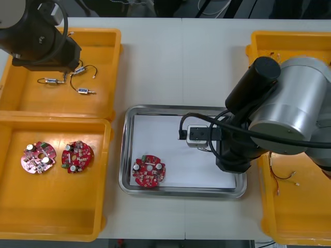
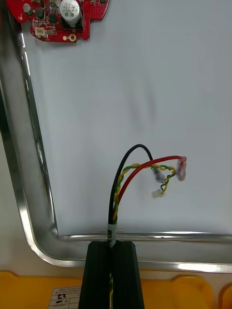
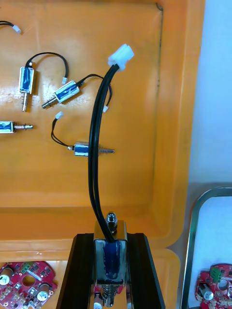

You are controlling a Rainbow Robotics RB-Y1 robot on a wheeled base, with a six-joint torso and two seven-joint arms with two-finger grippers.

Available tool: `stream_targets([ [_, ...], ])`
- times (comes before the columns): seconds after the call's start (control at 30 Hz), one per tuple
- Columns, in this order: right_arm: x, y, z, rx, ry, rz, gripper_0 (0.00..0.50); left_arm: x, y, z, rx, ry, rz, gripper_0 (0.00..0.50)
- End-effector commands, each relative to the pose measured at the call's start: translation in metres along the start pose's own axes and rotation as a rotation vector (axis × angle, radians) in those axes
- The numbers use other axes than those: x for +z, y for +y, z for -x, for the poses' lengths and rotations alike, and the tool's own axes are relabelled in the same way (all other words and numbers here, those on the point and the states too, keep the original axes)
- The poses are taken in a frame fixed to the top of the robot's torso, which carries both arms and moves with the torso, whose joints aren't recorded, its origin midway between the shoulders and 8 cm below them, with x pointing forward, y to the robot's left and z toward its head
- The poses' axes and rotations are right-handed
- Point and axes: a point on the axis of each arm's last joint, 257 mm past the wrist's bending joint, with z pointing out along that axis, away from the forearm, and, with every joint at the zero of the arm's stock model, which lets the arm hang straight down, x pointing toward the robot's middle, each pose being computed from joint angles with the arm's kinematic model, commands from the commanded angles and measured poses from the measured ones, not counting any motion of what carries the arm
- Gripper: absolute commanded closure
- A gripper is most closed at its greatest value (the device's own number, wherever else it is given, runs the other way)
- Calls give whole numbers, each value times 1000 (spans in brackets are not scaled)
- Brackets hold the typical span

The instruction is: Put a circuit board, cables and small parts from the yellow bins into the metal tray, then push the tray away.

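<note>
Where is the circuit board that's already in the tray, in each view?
Front view: circuit board in the metal tray's near-left corner.
Right wrist view: board far beyond the right pincer, near the rim.
Left wrist view: board beside the left pincer, just inside the rim.
Shared landmark: the tray's rim.

We count four yellow bins (image 1: 31, 103), two at each side of the table, and one metal tray (image 1: 124, 155). We find three round red circuit boards (image 1: 149, 171): one in the tray, two in a left bin. There are several red and yellow cables: one (image 2: 145, 166) in the right gripper (image 2: 112, 244), the others in the right bins. Four small metal parts (image 3: 65, 91) lie in a left bin, and a fifth (image 3: 110, 253) sits in the left gripper (image 3: 110, 236).
</note>
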Motion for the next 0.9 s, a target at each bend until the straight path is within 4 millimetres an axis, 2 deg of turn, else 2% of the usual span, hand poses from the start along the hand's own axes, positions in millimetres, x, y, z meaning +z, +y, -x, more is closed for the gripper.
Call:
stream_targets([
  [0.03, 14, 18, 18, -57, -35, 9, 500, -11, -17, 2, 44, -35, -45, 500],
  [0.2, 30, 32, 26, -25, -71, 14, 500, -12, -26, 0, 50, -36, -67, 500],
  [0.43, 49, 37, 20, 5, -66, -20, 500, -12, -30, -3, 58, -26, -78, 500],
  [0.73, 75, 35, 20, 47, -55, -40, 500, -12, -31, -3, 60, -26, -82, 500],
  [0.9, 82, 30, 24, 70, -56, -47, 497, -11, -32, -4, 59, -22, -86, 500],
])
